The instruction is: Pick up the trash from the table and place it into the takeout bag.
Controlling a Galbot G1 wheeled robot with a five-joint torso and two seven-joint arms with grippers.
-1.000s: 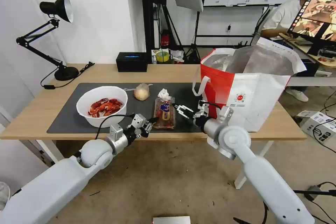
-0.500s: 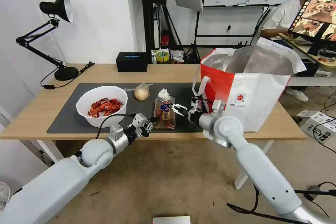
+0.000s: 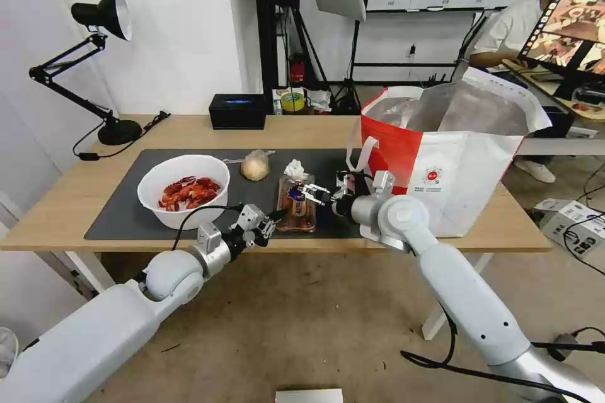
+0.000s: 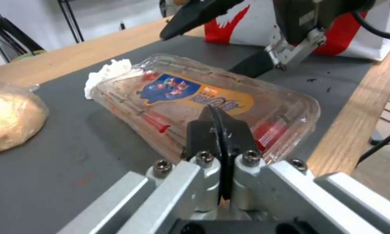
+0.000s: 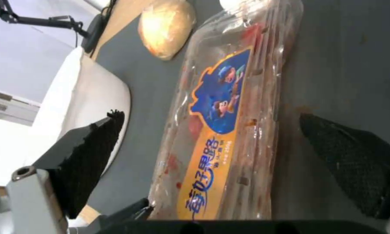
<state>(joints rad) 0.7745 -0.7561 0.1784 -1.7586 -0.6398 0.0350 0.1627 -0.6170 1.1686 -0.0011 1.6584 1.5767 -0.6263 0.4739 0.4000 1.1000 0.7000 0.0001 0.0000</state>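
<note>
Two tools around the clear tomato tray (image 3: 297,203) mid-mat on the bench (image 3: 189,132): right tool (image 3: 313,192), fingers apart at its 3 o'clock, should straddle its long sides before squeezing gently, while left tool (image 3: 272,219) sits pinched together at its 7 o'clock.

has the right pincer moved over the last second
Yes: the open right pincer moved left, away from the white-and-red takeout bag, over the clear plastic tomato tray.
</note>
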